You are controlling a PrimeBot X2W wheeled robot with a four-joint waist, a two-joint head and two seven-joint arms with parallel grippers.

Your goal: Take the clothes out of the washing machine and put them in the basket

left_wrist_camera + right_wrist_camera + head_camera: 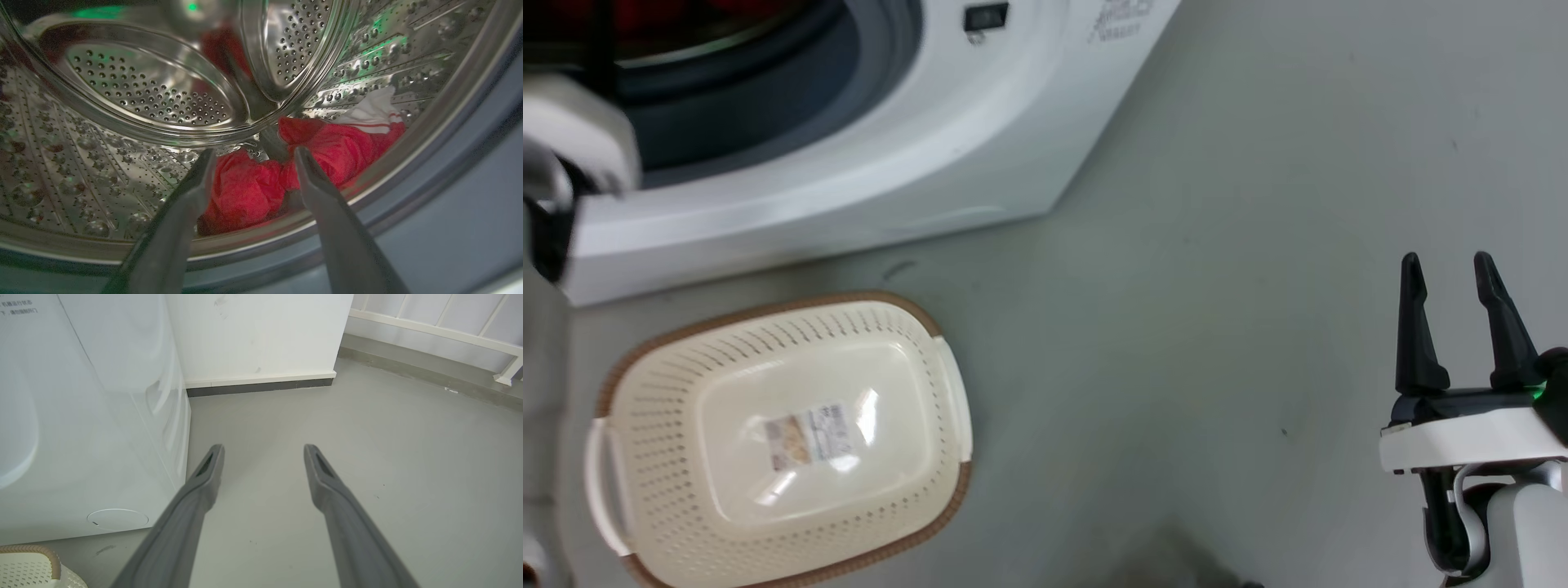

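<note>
Red clothes with a white striped part lie at the bottom of the washing machine's steel drum. My left gripper is open at the port's rim, its tips just short of the red fabric, nothing between them. In the head view the washing machine fills the upper left, a bit of red showing in its port, with my pale left forearm reaching in. The basket stands on the floor before it, with nothing in it. My right gripper is open at the right, over bare floor.
Grey floor spreads right of the machine and basket. The right wrist view shows the machine's side, a white wall with dark skirting, a white railing at the far right, and the basket's corner.
</note>
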